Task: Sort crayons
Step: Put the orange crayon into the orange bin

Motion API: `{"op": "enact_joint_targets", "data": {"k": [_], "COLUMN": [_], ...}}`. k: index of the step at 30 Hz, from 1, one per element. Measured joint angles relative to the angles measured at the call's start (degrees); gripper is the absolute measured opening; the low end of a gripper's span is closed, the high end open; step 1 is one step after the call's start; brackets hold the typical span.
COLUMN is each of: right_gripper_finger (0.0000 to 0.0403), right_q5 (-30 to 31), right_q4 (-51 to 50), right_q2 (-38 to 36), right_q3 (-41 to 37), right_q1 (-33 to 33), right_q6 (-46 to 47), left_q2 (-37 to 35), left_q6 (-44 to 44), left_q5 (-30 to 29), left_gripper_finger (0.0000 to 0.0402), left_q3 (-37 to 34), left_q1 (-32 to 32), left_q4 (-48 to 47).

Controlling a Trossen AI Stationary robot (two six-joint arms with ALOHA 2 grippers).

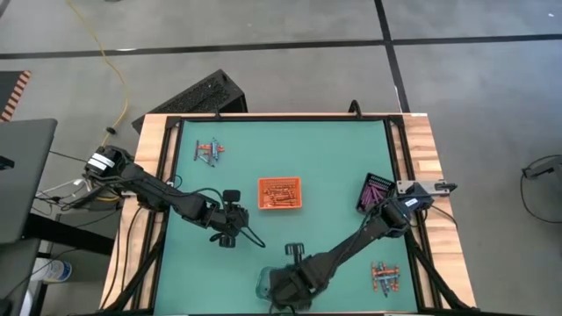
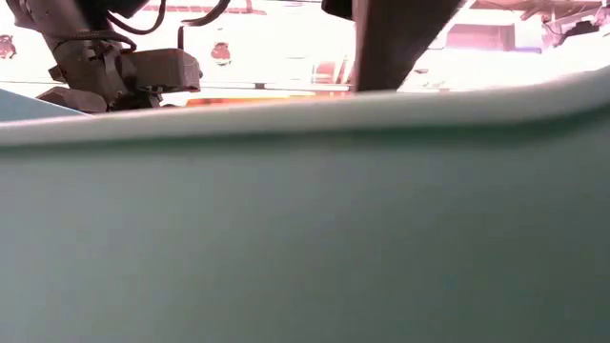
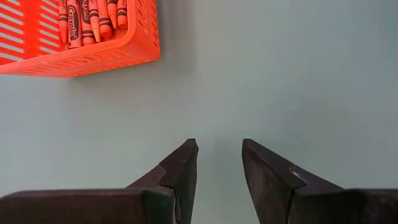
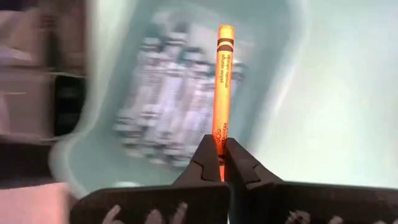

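We judge sort partly done. Right gripper (image 4: 221, 163) clamps yellow-orange paper-wrapped crayon (image 4: 223, 87) over clear plastic tray (image 1: 266, 283) of blue-grey crayons at table's near edge. Left gripper (image 3: 219, 163) parted, empty, beside orange slotted tray (image 3: 93, 53) mid-table. Loose crayon piles (image 1: 209, 152) remain at far-left and near-right corners.

Bare green mat (image 1: 334, 158) is lying open across the far middle, giving me clear passage there. The orange tray (image 1: 279, 193) is sitting mid-table, just right of my left gripper (image 1: 230, 230). The black tray (image 1: 376, 193) is blocking the right edge, and my right arm (image 1: 369, 237) is slanting across the near right.
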Motion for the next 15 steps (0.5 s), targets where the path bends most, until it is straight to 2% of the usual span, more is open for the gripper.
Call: {"op": "enact_joint_targets", "data": {"k": [8,12,15], "right_gripper_finger": [0.0,0.0,0.0], "right_q5": [6.0,9.7,13.3], "right_q4": [-12.1,-14.5,-17.3], "right_q2": [-0.6,-2.7,-4.6], "right_q3": [2.9,2.9,2.8], "right_q1": [-5.4,-9.4,-12.6], "right_q6": [-9.4,-15.1,-18.4], "left_q2": [0.0,-0.1,-1.7], "left_q6": [0.1,1.2,2.2], "left_q5": [0.0,-4.6,-10.6], "left_gripper_finger": [0.0118,0.0118,0.0118], "left_q3": [0.0,0.0,0.0], "left_q1": [0.0,0.0,0.5], "left_q4": [-0.4,-1.1,-3.9]}}
